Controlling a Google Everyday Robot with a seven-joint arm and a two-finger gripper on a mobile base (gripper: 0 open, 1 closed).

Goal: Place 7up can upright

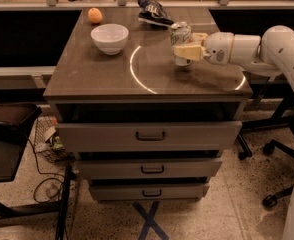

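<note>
Camera view: looks down from the front onto a drawer cabinet; the arm (pixel 267 46) reaches in from the right.
Gripper: the gripper (pixel 189 45) is over the right front part of the cabinet top (pixel 97 79), closed around the 7up can (pixel 179 33), with one pale finger in front of the can and the other behind it.
7up can: held in the claw, roughly upright or leaning slightly, shiny end up. Its base is at or just above the surface; contact cannot be judged from this angle.
Neighbours: snack bag (pixel 154 11) lies near, behind the can. The white bowl (pixel 109 36) and orange (pixel 94 15) are well apart to the left. A white arc (pixel 134 69) marked on the top runs just left of the can.
Step in hand (judgement): setting the can down on its base.
How to do it well: square the can to vertical before lowering. Lower it straight until the whole bottom rim sits flat, not on one edge.
Release: open the fingers evenly so neither pushes the can sideways, then back the claw out to the right, level, without dragging on the label.
Risk: a light, narrow can tips easily, so a tilted release or a brush from the front finger would knock it over, probably towards the bag.
</note>
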